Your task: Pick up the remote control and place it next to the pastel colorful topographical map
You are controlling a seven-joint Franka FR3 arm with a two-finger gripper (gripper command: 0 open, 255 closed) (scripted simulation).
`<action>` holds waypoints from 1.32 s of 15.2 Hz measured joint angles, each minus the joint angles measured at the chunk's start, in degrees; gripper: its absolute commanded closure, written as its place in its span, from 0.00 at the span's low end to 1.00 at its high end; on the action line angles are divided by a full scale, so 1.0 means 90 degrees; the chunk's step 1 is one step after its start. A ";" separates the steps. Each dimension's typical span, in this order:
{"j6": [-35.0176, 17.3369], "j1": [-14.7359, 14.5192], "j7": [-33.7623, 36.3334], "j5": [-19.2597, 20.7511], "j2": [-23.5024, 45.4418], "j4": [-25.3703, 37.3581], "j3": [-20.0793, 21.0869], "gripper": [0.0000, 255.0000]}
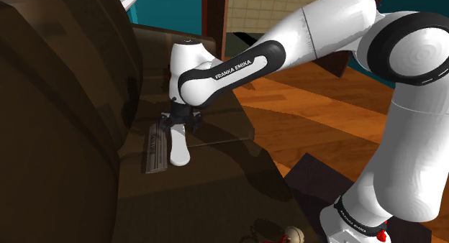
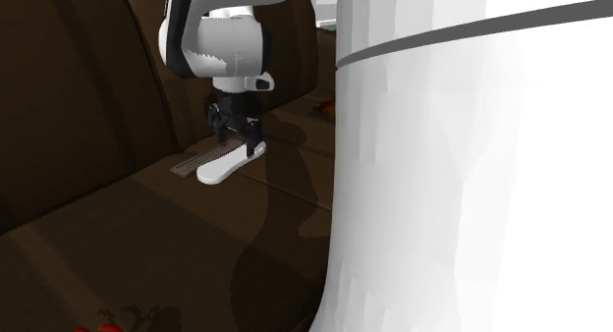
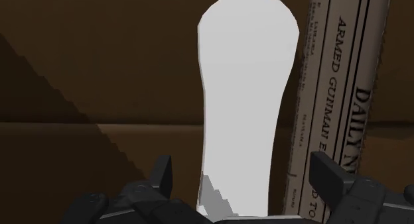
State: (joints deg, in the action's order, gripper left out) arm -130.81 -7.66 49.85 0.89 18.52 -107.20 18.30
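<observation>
Black pincer [image 3: 244, 171] hangs wide open astride the white remote control [image 3: 245, 90], gripping nothing; the remote lies beside a folded newspaper [image 3: 338, 90] near the sofa seat's [image 2: 147, 242] back edge.

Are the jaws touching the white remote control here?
Apart. In the wrist view the jaws of the gripper stand open on either side of the white remote control, with a clear gap between it and each one.
</observation>
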 measured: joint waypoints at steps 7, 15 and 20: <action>-0.0340 -0.0069 0.0075 0.0113 0.0320 -0.0021 -0.0044 0.00; -0.0352 -0.0070 0.0076 0.0115 0.0324 -0.0027 -0.0044 1.00; -0.0351 -0.0068 0.0076 0.0114 0.0324 -0.0025 -0.0045 1.00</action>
State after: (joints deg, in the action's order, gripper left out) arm -133.97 -8.28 50.53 1.92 21.43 -107.42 17.89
